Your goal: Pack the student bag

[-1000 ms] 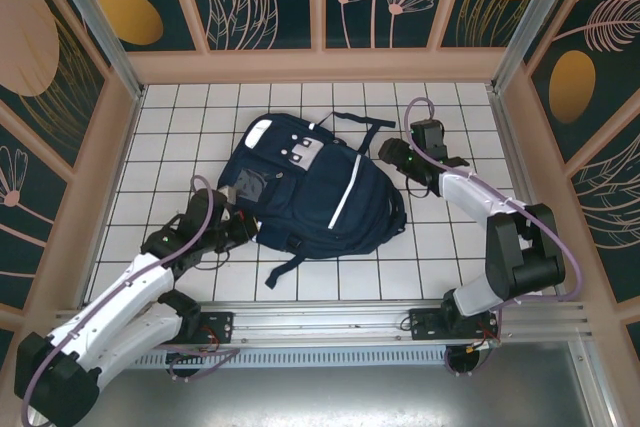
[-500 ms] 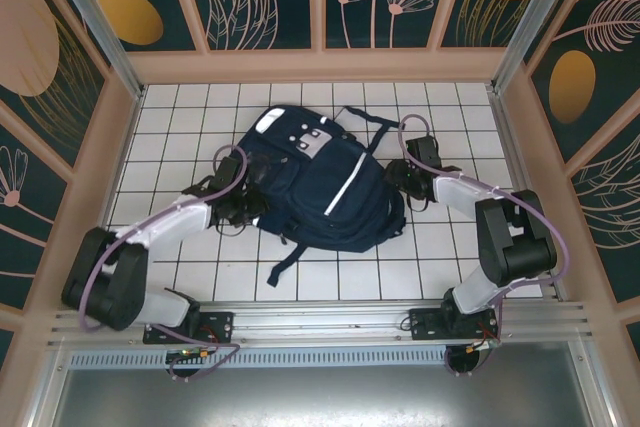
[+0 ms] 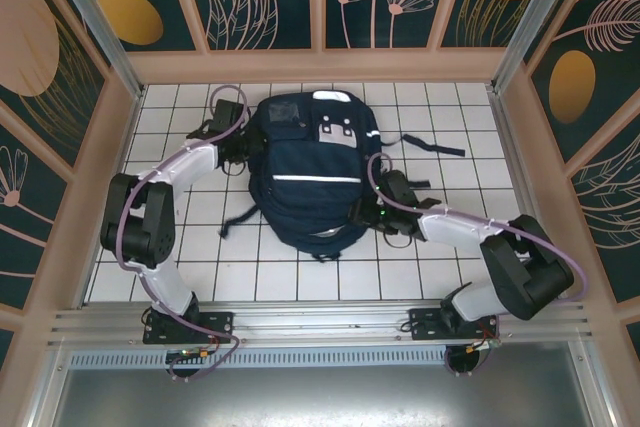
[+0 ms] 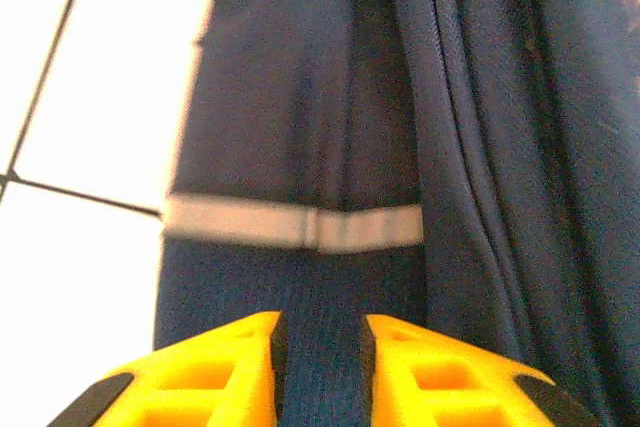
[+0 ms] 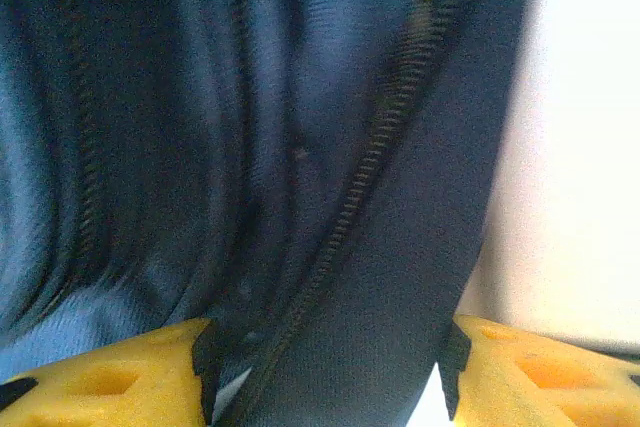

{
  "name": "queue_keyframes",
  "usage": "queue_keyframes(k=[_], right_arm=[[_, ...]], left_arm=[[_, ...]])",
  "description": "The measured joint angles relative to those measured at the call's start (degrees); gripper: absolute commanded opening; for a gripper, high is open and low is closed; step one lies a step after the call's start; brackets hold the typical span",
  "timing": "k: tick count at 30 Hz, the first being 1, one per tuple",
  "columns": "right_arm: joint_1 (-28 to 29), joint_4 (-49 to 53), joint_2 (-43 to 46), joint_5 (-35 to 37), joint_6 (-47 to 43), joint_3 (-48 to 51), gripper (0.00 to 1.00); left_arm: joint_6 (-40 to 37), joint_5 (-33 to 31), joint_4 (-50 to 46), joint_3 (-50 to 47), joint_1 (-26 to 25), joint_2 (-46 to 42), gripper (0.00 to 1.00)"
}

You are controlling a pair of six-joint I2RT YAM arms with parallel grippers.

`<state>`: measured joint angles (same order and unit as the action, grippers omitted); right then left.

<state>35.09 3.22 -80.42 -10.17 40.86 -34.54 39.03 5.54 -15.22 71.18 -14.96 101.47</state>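
Top external: student bag (image 3: 300,209) has turned, white stripe (image 3: 312,179) now horizontal.

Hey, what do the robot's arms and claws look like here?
The left arm and right arm have white link shells with black joints, each trailed by a looping lilac cable. The left claw and right claw have yellow fingers with moulded recesses and black trim.

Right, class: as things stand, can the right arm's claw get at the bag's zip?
Probably yes: the right claw sits against the student bag, whose zip runs uncovered between its fingers.
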Motion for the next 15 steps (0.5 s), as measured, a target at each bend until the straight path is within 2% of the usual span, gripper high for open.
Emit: queue_keyframes(k=[3, 7, 11, 13, 15], right_arm=[[1.44, -0.17, 3.87, -2.19, 0.15, 0.22, 0.60], [-1.25, 0.92, 13.49, -2.36, -1.11, 0.17, 0.61], [-9.33, 2.75, 19.21, -2.29, -2.29, -0.66, 0.60], [-14.29, 3.65, 19.06, -1.92, -2.93, -1.33, 0.59], [-16.81, 4.59, 17.79, -1.68, -3.61, -1.77, 0.59]], left_arm=[[-2.01, -0.55, -0.70, 1.92, 0.55, -1.95, 0.40], [-4.04, 0.22, -2.64, 2.32, 0.31, -7.76, 0.44], [-4.35, 2.45, -2.47, -0.83, -1.29, -14.27, 0.45], [-4.37, 3.28, -2.60, -3.58, -4.31, -17.09, 0.46], [-4.50, 3.91, -3.04, -6.03, -8.55, -18.75, 0.47]])
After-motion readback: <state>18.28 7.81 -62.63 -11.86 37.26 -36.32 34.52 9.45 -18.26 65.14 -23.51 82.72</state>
